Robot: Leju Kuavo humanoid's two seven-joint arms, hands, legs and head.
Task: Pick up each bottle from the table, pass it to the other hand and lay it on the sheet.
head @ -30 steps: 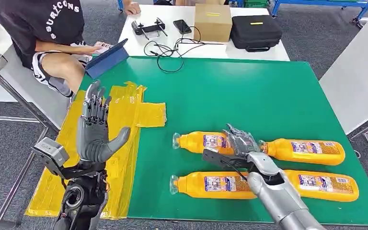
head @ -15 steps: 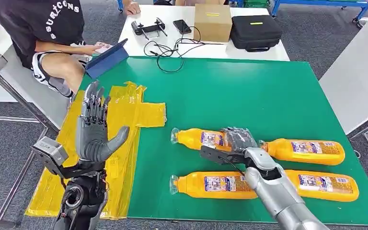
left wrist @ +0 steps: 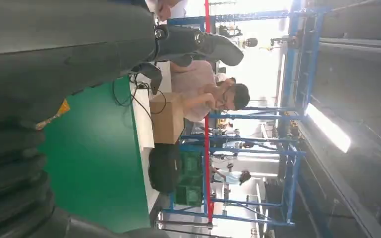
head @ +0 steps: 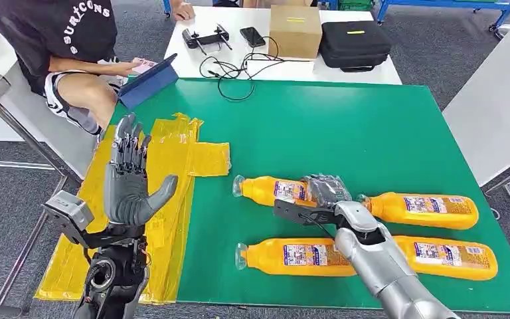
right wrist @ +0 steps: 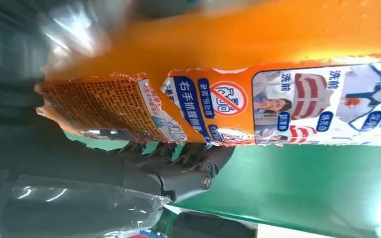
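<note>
The right hand (head: 324, 191), dark-fingered at the end of a silver arm, sits in the lower centre of the head view with its fingers wrapped over the base end of an orange plastic bottle with a clear cap and a printed label (head: 275, 191). In the right wrist view the same bottle (right wrist: 258, 89) fills the upper part of the picture, its torn label facing the camera, and dark fingers (right wrist: 178, 171) curl under it, so the hand is grasping it. The bottle lies lengthwise, cap pointing to the left of the frame, over the green table mat (head: 345, 133).

3 more orange bottles lie on the mat: one to the right of the hand (head: 418, 209), one in front of it at the lower centre (head: 295, 257), and one at the lower right (head: 451, 258).

The left hand (head: 129, 179) stands upright in the left of the frame, palm turned toward the centre, fingers spread and holding nothing. Behind it the yellow plastic sheet (head: 172, 153) covers the left edge of the mat.

At the upper left a person in a black shirt (head: 60, 40) sits beside a blue tablet (head: 147, 81). On the white table at the top stand a cardboard box (head: 295, 30) and a black case (head: 354, 44).
</note>
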